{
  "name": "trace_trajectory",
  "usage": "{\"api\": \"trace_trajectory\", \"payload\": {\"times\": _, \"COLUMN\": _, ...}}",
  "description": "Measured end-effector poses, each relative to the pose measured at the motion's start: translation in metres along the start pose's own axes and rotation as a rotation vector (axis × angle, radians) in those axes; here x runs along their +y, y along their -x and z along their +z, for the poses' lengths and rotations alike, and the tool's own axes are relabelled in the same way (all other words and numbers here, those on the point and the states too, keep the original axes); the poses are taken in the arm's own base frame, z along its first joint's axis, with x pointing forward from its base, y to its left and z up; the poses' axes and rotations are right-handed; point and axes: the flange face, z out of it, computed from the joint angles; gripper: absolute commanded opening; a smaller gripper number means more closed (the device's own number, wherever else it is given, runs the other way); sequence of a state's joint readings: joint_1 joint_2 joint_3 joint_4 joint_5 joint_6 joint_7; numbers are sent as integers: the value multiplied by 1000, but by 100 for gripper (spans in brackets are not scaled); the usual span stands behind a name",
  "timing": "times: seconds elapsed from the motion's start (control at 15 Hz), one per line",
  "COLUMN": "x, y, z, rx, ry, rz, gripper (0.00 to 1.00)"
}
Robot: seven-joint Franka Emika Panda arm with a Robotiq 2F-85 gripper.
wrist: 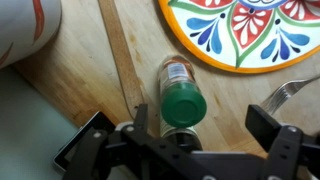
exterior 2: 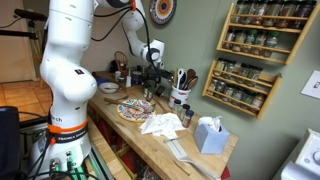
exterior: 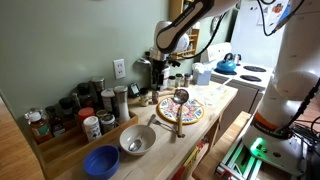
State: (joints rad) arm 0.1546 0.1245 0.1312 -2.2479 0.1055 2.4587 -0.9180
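We start with the wooden counter (wrist: 90,60), which runs along the wall in both exterior views and carries a crowd of kitchen things. The white robot arm (exterior 2: 65,60) reaches over its far end. Near the middle of the counter lies a painted plate (exterior: 185,112) with a long-handled spoon (exterior: 180,100) resting across it. In the wrist view the plate's rim fills the upper right corner, and a fork (wrist: 290,90) pokes in from the right edge, apart from the jar.

The gripper (wrist: 202,122) hangs low over the wood with its jaws spread as wide as they go, holding nothing. Between them, touching neither finger as far as we can see, is a small spice jar (wrist: 180,75). It seems to stand upright on bare wood, just beside the plate's rim but not on it. Its green cap (wrist: 184,103) points toward the gripper and its label is on its side.

We judge the jar light and stiff, most likely glass or hard plastic, and so smooth and round. It may tip over or slip out if pinched off centre, and it could crack if dropped. The best hold, we think, is across the body just below the cap, with the fingers square to its long side so that it cannot tip. The cap itself looks a poorer place, as it might turn or come loose
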Motion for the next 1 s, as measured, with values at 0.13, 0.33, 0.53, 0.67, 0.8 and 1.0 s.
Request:
{"api": "trace_trajectory", "payload": {"times": 0.13, "x": 3, "y": 1, "z": 5, "rx": 2, "ry": 0, "rz": 2, "gripper": 100}}
{"api": "trace_trajectory", "payload": {"times": 0.33, "x": 9, "y": 1, "z": 9, "rx": 3, "ry": -2, "rz": 9, "gripper": 74}}
{"api": "trace_trajectory", "payload": {"times": 0.53, "x": 13, "y": -1, "z": 11, "rx": 5, "ry": -3, "rz": 11, "gripper": 50}}
{"api": "trace_trajectory", "payload": {"times": 0.67, "x": 15, "y": -2, "z": 13, "rx": 4, "ry": -4, "rz": 10, "gripper": 35}}
{"api": "trace_trajectory", "payload": {"times": 0.8, "x": 17, "y": -3, "z": 15, "rx": 2, "ry": -6, "rz": 8, "gripper": 20}}
{"api": "trace_trajectory", "payload": {"times": 1.0, "x": 17, "y": -3, "z": 15, "rx": -1, "ry": -4, "rz": 5, "gripper": 20}}
